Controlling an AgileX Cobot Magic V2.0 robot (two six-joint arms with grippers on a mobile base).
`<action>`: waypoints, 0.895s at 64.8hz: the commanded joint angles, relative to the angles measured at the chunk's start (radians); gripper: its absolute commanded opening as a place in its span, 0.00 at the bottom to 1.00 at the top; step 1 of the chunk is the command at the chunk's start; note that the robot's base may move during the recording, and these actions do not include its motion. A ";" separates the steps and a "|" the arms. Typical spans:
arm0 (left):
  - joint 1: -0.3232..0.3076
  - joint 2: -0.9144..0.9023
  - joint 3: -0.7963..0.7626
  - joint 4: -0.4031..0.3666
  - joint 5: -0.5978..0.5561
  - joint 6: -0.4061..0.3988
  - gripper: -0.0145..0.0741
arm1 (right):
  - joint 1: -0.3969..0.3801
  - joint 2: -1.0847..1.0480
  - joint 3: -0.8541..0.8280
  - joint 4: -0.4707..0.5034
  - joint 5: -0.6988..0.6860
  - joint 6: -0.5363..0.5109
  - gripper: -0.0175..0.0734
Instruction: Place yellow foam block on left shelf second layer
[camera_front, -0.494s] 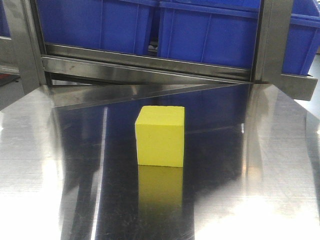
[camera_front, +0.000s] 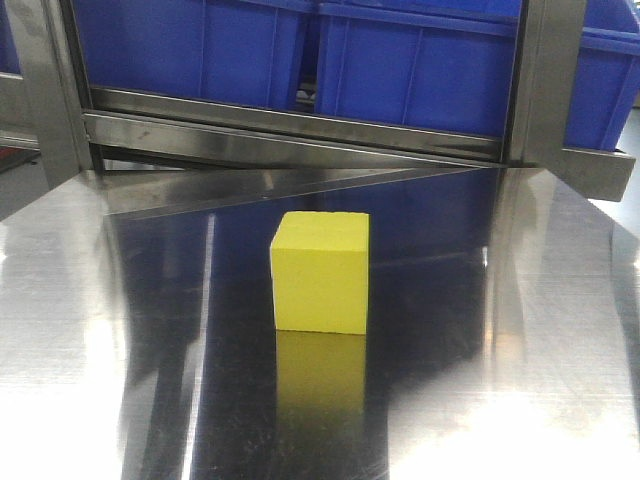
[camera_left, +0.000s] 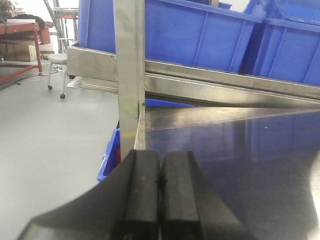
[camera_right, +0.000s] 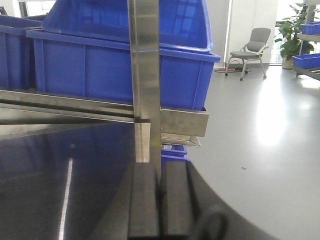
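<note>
The yellow foam block (camera_front: 321, 272) stands upright on the shiny steel table (camera_front: 500, 330), near the middle, in the front view only. My left gripper (camera_left: 160, 159) is shut and empty at the table's left front corner, well short of the left steel post (camera_left: 129, 75). My right gripper (camera_right: 160, 170) is shut and empty at the table's right edge, well short of the right post (camera_right: 145, 75). Neither gripper shows in the front view, and the block shows in neither wrist view.
Blue bins (camera_front: 420, 70) fill the steel shelf (camera_front: 300, 125) behind the table. Another blue bin (camera_left: 109, 155) sits low beside the left post. A stool (camera_left: 56, 65) and a red bench stand on the floor to the left; a chair (camera_right: 247, 52) stands to the right.
</note>
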 joint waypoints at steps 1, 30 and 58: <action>-0.005 0.007 0.026 -0.007 -0.088 -0.004 0.32 | 0.000 -0.009 -0.023 -0.001 -0.092 -0.008 0.25; -0.005 0.007 0.026 -0.007 -0.088 -0.004 0.32 | 0.000 -0.007 -0.111 -0.001 -0.089 -0.008 0.25; -0.005 0.007 0.026 -0.007 -0.088 -0.004 0.32 | 0.005 0.395 -0.626 0.002 0.289 0.004 0.26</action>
